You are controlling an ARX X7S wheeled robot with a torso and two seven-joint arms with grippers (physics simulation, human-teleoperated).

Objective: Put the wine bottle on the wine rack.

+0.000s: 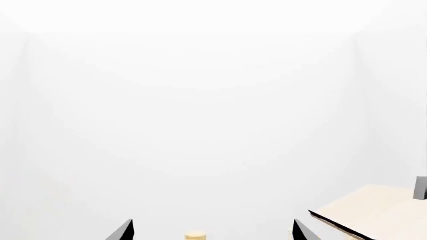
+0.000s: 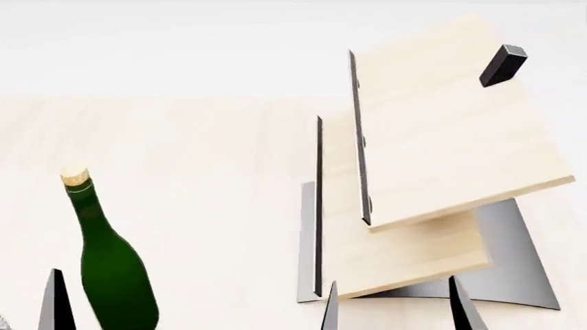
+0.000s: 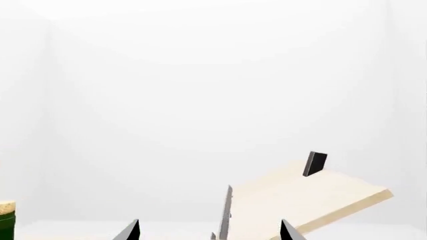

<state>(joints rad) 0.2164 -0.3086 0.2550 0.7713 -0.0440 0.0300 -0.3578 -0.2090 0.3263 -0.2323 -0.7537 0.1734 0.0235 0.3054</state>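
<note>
The wine bottle (image 2: 115, 271), dark green with a tan cork, stands upright on the table at the near left. Its cork (image 1: 195, 235) shows between the tips of my left gripper (image 1: 213, 233), which is open with jaws wide apart on either side of the bottle. In the head view only one left finger (image 2: 57, 306) shows, beside the bottle. The wine rack (image 2: 431, 137), slanted pale boards on a curved grey base (image 2: 524, 275), stands at centre right. My right gripper (image 2: 396, 308) is open and empty just in front of the rack (image 3: 300, 195).
A small dark block (image 2: 502, 65) sits at the top board's far corner. The pale wood tabletop (image 2: 202, 172) spreads between bottle and rack. A corner of the rack (image 1: 373, 210) shows in the left wrist view, and the bottle's top (image 3: 7, 220) at the right wrist view's edge.
</note>
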